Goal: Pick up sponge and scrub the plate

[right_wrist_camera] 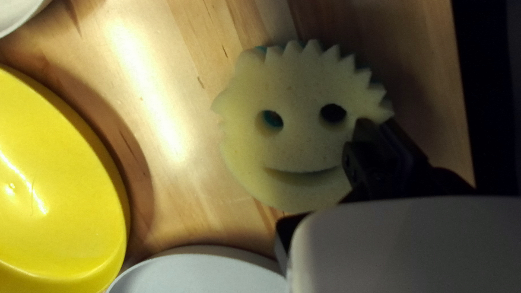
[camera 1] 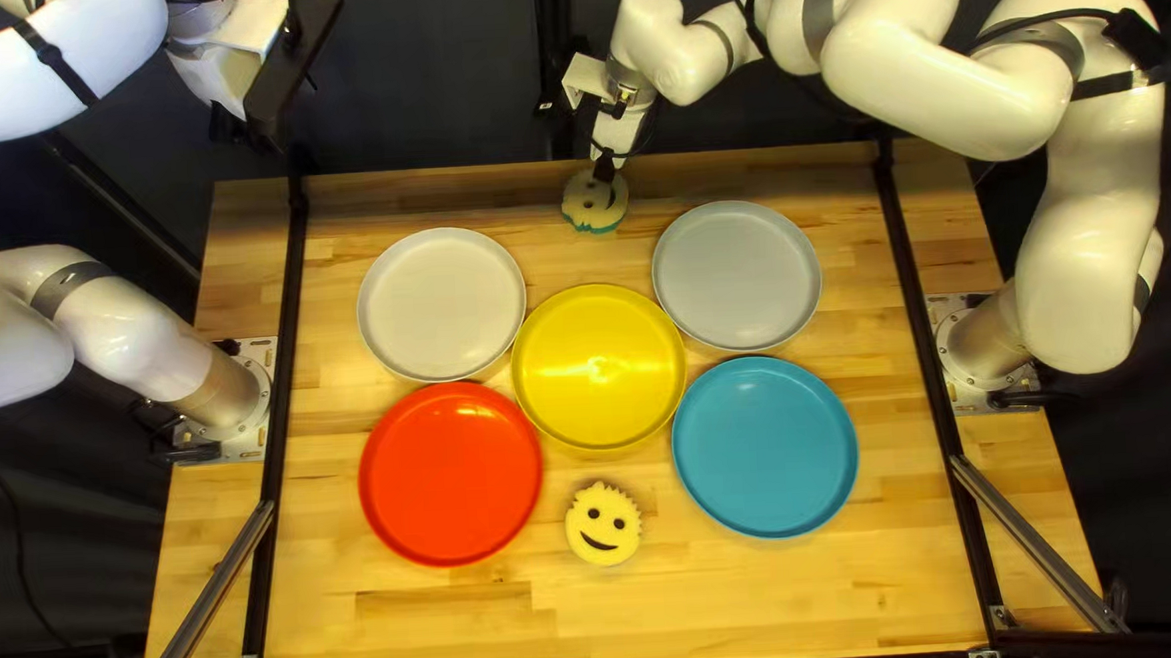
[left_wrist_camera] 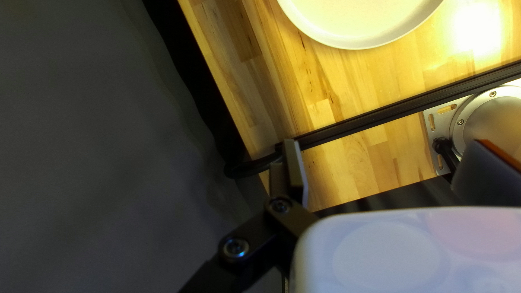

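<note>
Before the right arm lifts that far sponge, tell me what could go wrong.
1. The right gripper meets the sponge at one edge, not its middle; it may slip or swing.
2. The sponge lies near the table's far edge; a nudge could push it off.
3. The yellow plate sits tight against the orange plate; scrubbing one might shift the other.
</note>
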Available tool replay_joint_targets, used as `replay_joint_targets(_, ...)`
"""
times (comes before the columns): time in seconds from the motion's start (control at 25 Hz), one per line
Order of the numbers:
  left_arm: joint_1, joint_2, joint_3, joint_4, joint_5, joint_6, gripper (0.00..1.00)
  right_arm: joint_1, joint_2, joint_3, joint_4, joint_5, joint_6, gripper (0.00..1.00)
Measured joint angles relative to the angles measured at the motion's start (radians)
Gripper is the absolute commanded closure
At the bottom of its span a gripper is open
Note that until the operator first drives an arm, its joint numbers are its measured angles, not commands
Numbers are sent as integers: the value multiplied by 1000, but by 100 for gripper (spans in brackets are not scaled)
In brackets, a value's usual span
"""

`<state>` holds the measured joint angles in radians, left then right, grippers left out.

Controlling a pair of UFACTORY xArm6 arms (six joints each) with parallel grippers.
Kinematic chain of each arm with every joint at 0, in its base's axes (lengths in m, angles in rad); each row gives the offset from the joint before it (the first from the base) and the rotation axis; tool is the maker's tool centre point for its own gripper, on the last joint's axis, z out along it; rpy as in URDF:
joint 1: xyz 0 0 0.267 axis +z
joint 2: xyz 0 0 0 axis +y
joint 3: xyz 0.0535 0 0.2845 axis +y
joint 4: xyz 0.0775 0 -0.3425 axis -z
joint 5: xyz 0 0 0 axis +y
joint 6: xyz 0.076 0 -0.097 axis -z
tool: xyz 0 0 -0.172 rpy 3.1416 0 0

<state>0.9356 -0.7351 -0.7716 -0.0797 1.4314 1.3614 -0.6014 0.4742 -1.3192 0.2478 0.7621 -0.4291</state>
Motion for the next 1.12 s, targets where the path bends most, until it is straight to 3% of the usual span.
replay_joint_targets(0.24, 0, 0, 0, 0, 0, 0, 0, -17, -144, 108, -60, 44, 8, 100)
replay_joint_targets(0.48, 0, 0, 0, 0, 0, 0, 0, -3, -329, 285, -156, 53, 32, 100)
replay_joint_targets(0.88, 0, 0, 0, 0, 0, 0, 0, 72, -516, 555, -283, -107, 113, 100)
replay_joint_targets(1.12, 0, 0, 0, 0, 0, 0, 0, 109, -586, 630, -325, -140, 199, 100)
